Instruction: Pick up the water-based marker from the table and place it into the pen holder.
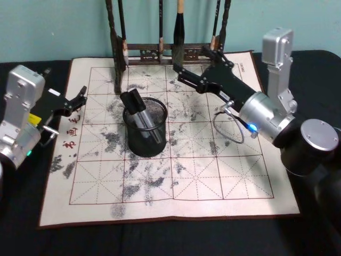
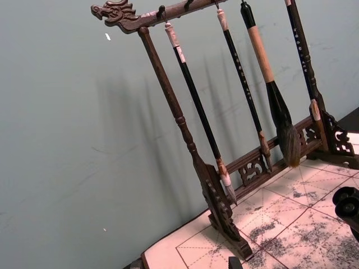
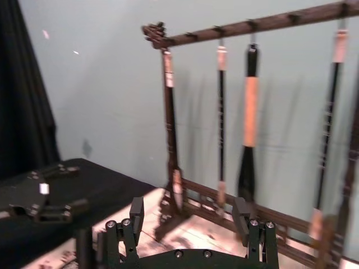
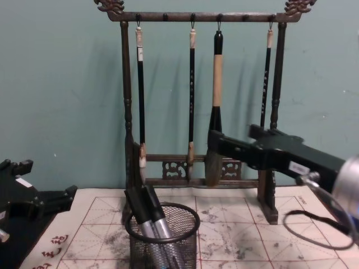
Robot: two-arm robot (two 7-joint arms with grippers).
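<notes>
The pen holder, a black wire-mesh cup, stands on the white grid cloth left of centre. Two markers with black caps and silver barrels lean inside it; I cannot tell which one is the water-based marker. My right gripper hovers open and empty behind and to the right of the holder, close to the brush rack. At the cloth's left edge my left gripper is open, apart from the holder.
A tall dark wooden brush rack with several hanging brushes stands along the cloth's far edge, against a teal wall. The dark table surrounds the ink-smudged cloth.
</notes>
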